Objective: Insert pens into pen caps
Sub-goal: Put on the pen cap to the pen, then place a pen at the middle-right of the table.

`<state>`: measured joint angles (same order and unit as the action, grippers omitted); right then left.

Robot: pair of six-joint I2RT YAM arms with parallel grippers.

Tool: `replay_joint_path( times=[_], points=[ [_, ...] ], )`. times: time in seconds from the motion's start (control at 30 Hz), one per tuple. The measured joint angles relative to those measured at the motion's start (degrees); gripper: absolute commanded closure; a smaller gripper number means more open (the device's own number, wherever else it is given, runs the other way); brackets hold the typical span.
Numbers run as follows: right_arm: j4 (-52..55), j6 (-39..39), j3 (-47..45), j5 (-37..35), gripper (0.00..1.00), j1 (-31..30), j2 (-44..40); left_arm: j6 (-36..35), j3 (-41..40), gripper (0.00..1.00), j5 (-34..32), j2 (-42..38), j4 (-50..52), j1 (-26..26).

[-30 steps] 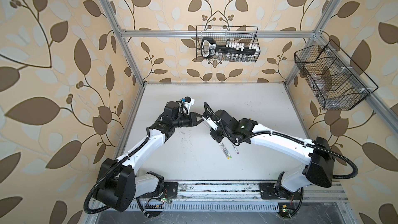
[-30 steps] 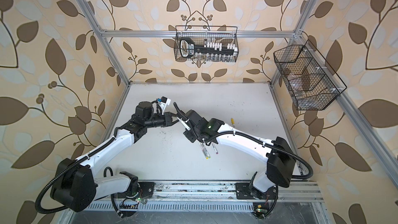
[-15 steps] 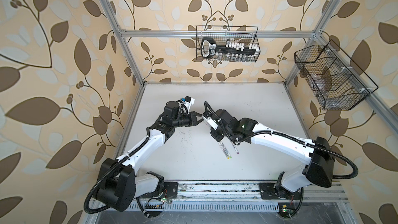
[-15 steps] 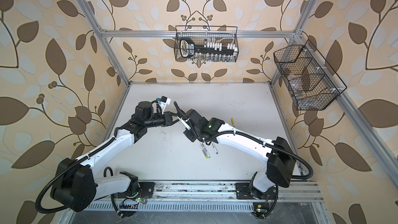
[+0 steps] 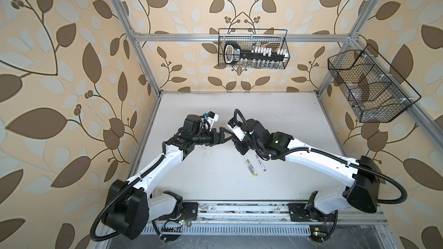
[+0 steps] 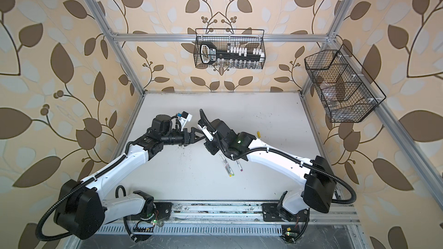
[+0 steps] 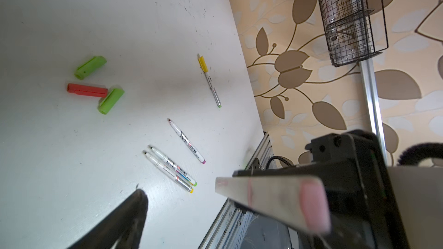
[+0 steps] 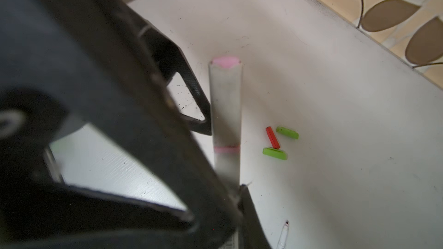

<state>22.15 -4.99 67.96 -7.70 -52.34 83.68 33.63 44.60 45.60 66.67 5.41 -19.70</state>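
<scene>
My right gripper (image 8: 239, 202) is shut on a pale grey pen (image 8: 226, 106) with a pink end and a thin pink band. My left gripper (image 7: 211, 211) is open, its dark finger (image 7: 134, 211) well clear of that pen (image 7: 268, 197). In both top views the two grippers (image 5: 226, 136) (image 5: 238, 143) meet above mid-table. Two green caps (image 7: 90, 67) (image 7: 110, 101) and a red cap (image 7: 86, 90) lie together. One pen (image 7: 212, 87) wears a yellow cap (image 7: 202, 63). Three bare pens (image 7: 186, 141) (image 7: 172, 165) (image 7: 167, 172) lie on the table (image 5: 249, 167).
A wire basket (image 5: 253, 49) with tools hangs on the back wall and another (image 5: 369, 87) on the right wall. An aluminium rail (image 5: 239, 208) carrying both arm bases runs along the table's front edge. Frame posts stand at the back corners.
Both arms hold nearly the same places as before. The small earlier views do not show the left fingers' spread clearly; now they stand wide apart beside the pen's pink end.
</scene>
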Motion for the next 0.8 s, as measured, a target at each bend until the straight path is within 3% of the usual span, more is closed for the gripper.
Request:
replay_joint_path(
  times=[0.23,0.67,0.8],
  points=[
    [2.49,-3.06,-7.26,-0.7,0.88,5.33,-2.71,0.0,-0.22,0.01,-0.15,-2.47,2.19,1.46],
    [19.78,-12.31,-8.17,-9.18,0.87,9.42,-3.5,-0.72,-0.09,0.01,-2.62,-2.47,6.23,1.81],
    [22.84,-15.76,-11.52,-6.73,0.87,11.06,-7.65,-1.99,1.73,0.01,-2.58,0.59,7.72,1.81]
  ],
)
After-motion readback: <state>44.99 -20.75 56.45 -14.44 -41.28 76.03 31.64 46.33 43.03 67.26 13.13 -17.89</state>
